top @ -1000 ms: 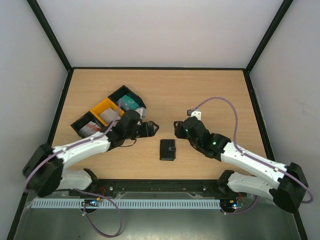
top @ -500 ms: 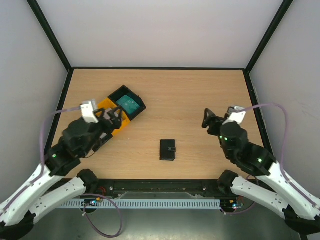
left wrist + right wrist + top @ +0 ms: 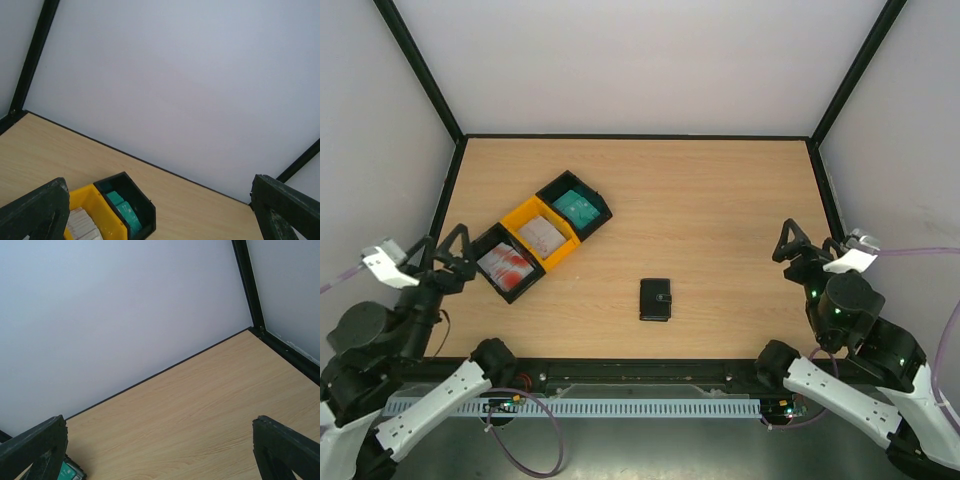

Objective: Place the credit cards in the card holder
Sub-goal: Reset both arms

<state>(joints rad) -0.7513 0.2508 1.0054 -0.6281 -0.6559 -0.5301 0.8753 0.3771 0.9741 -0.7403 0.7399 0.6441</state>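
Note:
The black card holder (image 3: 655, 299) lies shut on the wooden table, near the front middle. The credit cards sit in a diagonal row of trays: teal cards (image 3: 576, 208) in a black tray, whitish-grey cards (image 3: 541, 236) in a yellow tray, red-and-white cards (image 3: 506, 266) in another black tray. My left gripper (image 3: 440, 247) hangs open and empty at the near left, just left of the trays. At the near right, my right gripper (image 3: 810, 243) is open and empty too. The left wrist view shows the teal cards (image 3: 125, 212) between its spread fingers (image 3: 37, 210).
The yellow tray (image 3: 89, 199) and the black tray (image 3: 131, 186) stand in a row toward the back left. Black frame posts (image 3: 420, 70) and pale walls close the table on three sides. The right wrist view looks over bare wood (image 3: 200, 410) to the back wall.
Both arms have drawn back from beside the card holder to the near corners and lifted, and their jaws have opened wide. The trays now show in full. The card holder has not moved.

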